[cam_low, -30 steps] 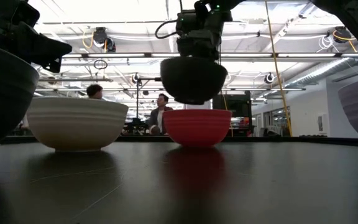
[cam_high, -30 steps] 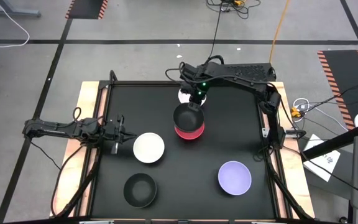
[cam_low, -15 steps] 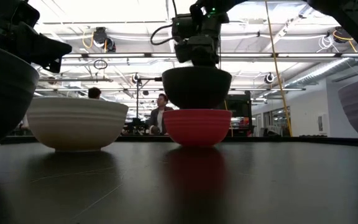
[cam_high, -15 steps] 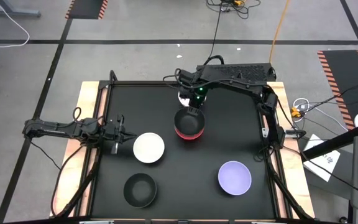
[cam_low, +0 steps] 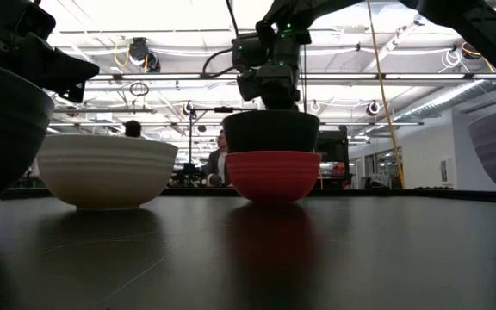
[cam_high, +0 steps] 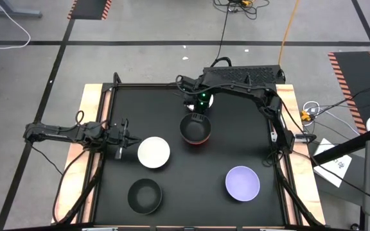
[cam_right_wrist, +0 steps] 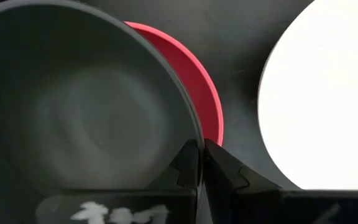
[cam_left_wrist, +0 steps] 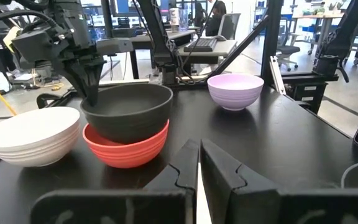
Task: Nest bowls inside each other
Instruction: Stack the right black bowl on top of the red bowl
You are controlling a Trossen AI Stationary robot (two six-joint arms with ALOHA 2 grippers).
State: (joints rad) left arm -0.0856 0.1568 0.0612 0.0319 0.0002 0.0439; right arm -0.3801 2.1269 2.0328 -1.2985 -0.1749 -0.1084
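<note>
My right gripper is shut on a black bowl, which sits inside the red bowl at the table's middle. A white bowl stands just beyond them, mostly under the right arm in the high view. Another white bowl, a second black bowl and a pale lavender bowl stand upright on the black table top. My left gripper is shut and empty, level at the table's left edge, beside the nearer white bowl. My right gripper holds the black bowl by its far rim, one finger inside the bowl and one outside. The fingers come from above, pointing down. The bowl sits upright in the red bowl, its rim above the red rim.
The table has a raised dark frame and wooden borders. The left arm lies along the left edge. People show in the room far behind the table. Bare table top lies between the near bowls and the nested pair.
My right gripper has gone down with the black bowl. A second ago the bowl hung clear above the red bowl; now it sits inside it. The gripper stays shut on the rim.
</note>
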